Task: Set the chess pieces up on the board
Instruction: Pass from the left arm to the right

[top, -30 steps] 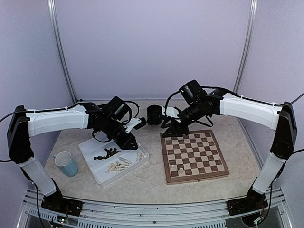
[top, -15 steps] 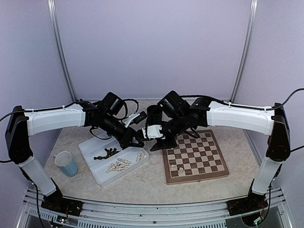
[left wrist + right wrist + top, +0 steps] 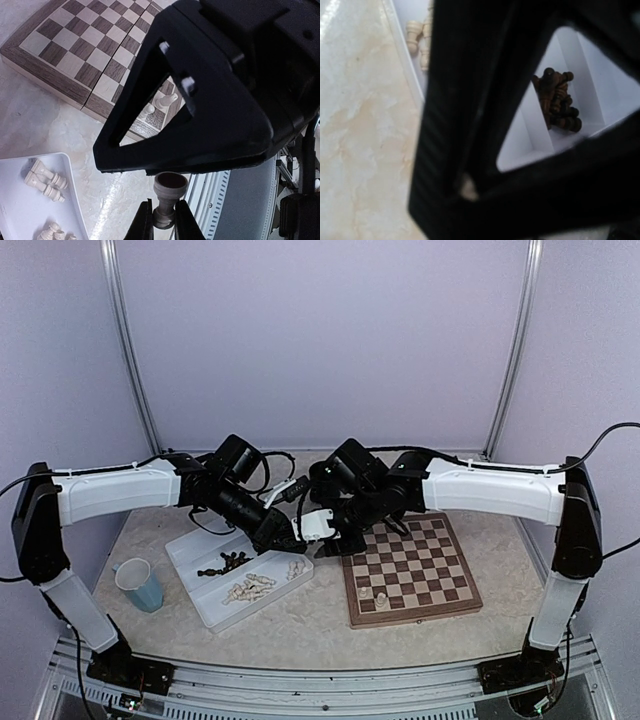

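Observation:
My left gripper [image 3: 287, 537] hangs between the white tray and the board [image 3: 412, 565]. In the left wrist view it [image 3: 163, 206] is shut on a cream chess piece [image 3: 169, 187], held by its stem with the wide base pointing away. My right gripper [image 3: 322, 528] is right against it, and its black frame [image 3: 210, 100] fills that view just above the piece. I cannot tell how its jaws stand. Two cream pieces [image 3: 373, 597] stand at the board's near left corner, also visible in the left wrist view [image 3: 165, 101]. The right wrist view is mostly blocked by a black frame.
The white divided tray [image 3: 205, 605] holds dark pieces [image 3: 225, 563] [image 3: 557, 100] and cream pieces [image 3: 252, 586] [image 3: 417, 35]. A blue cup [image 3: 138, 585] stands left of the tray. A black cup [image 3: 320, 475] is behind the grippers. The table's rail [image 3: 220, 200] is close.
My right arm swung left from the board's far edge to meet my left gripper. My left gripper moved right from above the tray toward the board.

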Action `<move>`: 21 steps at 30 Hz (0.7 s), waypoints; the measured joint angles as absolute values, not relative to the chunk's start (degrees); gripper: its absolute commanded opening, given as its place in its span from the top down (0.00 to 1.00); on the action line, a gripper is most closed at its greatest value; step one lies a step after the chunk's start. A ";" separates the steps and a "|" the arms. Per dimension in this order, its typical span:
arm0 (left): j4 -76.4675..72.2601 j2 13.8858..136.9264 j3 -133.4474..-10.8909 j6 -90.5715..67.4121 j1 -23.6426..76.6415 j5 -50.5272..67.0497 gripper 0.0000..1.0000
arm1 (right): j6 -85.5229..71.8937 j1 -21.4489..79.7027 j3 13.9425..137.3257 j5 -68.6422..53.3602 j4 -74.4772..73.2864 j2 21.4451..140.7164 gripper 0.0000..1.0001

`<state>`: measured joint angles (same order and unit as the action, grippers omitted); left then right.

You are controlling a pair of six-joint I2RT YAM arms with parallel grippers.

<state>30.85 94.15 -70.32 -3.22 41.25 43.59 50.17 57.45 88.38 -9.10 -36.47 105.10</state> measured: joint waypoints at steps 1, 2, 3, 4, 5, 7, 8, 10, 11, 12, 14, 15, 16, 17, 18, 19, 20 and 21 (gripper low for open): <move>30.83 94.26 -70.32 -3.38 41.25 43.81 1.00 | 50.26 57.56 88.38 -8.91 -36.47 105.12 0.56; 30.83 94.39 -70.32 -3.46 41.25 44.01 1.00 | 50.35 57.69 88.38 -8.73 -36.49 105.16 0.57; 30.81 94.59 -70.32 -3.53 41.25 44.18 1.00 | 50.48 57.84 88.38 -8.56 -36.49 105.16 0.57; 30.81 94.83 -70.32 -3.60 41.25 44.36 1.00 | 50.61 58.02 88.40 -8.32 -36.49 105.16 0.57; 30.81 95.22 -70.32 -3.66 41.25 44.53 1.00 | 50.81 58.19 88.40 -8.03 -36.47 105.16 0.57; 30.83 96.01 -70.32 -3.73 41.28 44.82 1.00 | 51.18 58.59 88.42 -7.38 -36.47 105.16 0.58; 30.83 96.31 -70.32 -3.77 41.28 44.86 1.00 | 51.40 58.85 88.44 -6.92 -36.49 105.16 0.59; 30.83 96.90 -70.32 -3.88 41.28 44.93 0.99 | 51.68 59.22 88.47 -6.24 -36.47 105.16 0.63; 30.83 97.12 -70.32 -3.97 41.28 44.93 0.99 | 51.83 59.40 88.47 -6.00 -36.49 105.16 0.65; 30.83 97.27 -70.32 -4.05 41.28 44.93 0.99 | 52.10 59.53 88.49 -5.74 -36.49 105.19 0.67; 30.83 97.36 -70.32 -4.25 41.28 44.93 0.99 | 52.49 59.79 88.58 -5.23 -36.53 105.25 0.72; 30.81 97.36 -70.32 -4.32 41.28 44.93 0.99 | 52.66 59.92 88.58 -5.06 -36.58 105.25 0.74; 30.76 97.36 -70.32 -4.47 41.28 44.95 0.99 | 52.86 60.10 88.60 -4.91 -36.58 105.25 0.77; 30.74 97.36 -70.32 -4.54 41.28 44.95 0.99 | 53.10 60.20 88.60 -4.80 -36.58 105.27 0.80; 30.70 97.36 -70.32 -4.67 41.28 44.95 0.99 | 53.15 60.31 88.58 -4.75 -36.60 105.27 0.83; 30.65 97.36 -70.32 -4.73 41.28 44.97 0.99 | 53.32 60.40 88.58 -4.58 -36.56 105.27 0.86; 30.65 97.36 -70.32 -4.84 41.28 44.97 0.98 | 53.28 60.45 88.58 -4.45 -36.58 105.27 0.88; 30.63 97.36 -70.32 -4.95 41.28 44.93 0.95 | 53.41 60.47 88.58 -4.32 -36.58 105.27 0.90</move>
